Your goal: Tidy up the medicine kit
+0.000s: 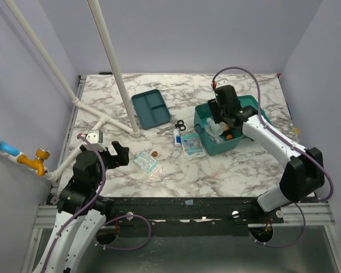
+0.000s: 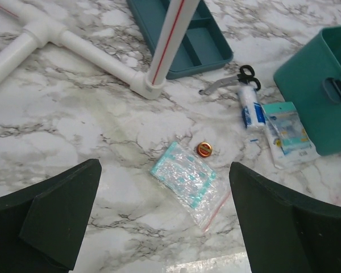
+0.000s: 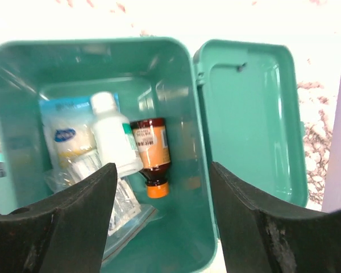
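Black right claw [image 3: 162,182] hangs open and empty over the medicine kit [image 3: 23,68]; left claw [image 2: 165,176] spread wide above the counter [image 2: 74,125]. Kit teal, lid [image 3: 250,114] laid back, bottles [image 3: 113,136] inside.

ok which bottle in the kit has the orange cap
The brown bottle in the medicine kit; the white bottle beside it has a white cap.

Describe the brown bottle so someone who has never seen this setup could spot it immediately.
Find the medicine kit, the deep teal box standing open on the right side of the marble table. Inside it, the brown bottle lies beside a white bottle. It is the only amber one in there, with an orange cap and a label.
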Tool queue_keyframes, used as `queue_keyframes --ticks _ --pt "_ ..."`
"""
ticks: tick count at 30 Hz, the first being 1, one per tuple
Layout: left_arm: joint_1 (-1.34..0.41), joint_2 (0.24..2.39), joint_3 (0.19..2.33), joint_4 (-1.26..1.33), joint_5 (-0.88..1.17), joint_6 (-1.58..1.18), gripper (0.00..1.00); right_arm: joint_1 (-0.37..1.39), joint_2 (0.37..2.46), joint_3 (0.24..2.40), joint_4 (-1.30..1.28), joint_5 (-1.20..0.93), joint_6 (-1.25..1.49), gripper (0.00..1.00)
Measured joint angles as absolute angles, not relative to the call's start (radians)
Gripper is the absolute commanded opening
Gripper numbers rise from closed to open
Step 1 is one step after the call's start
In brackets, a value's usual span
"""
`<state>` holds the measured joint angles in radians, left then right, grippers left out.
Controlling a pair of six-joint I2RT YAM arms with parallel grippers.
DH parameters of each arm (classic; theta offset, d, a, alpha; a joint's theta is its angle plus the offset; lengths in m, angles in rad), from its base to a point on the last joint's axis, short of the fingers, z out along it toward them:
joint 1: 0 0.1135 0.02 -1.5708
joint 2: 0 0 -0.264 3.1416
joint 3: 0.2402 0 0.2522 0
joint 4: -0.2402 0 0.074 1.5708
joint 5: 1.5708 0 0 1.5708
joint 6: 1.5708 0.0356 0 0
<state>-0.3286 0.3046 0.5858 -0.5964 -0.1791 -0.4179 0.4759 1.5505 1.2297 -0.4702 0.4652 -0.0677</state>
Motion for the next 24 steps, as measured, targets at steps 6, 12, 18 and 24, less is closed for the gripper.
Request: queue_keyframes --ticks 6,12,18,24 --pt "-0.329 0.366 0.619 -0.58 0.003 -0.413 0.99 0.476 1.402 1.291 -0.475 0.408 -0.022 0.75" --pt "-0.329 0.464 0.67 -0.527 0.167 -0.455 0.99 0.476 1.287 1.292 -0.475 0.296 0.063 0.79" --pt "-0.329 0.604 0.697 -0.511 0.264 -0.477 0.99 0.476 1.262 1.292 -0.477 0.081 0.122 0.79" --pt "-0.329 0.673 0.702 -0.514 0.261 -0.489 0.99 0.49 1.298 1.308 -0.456 -0.126 0.197 0.76"
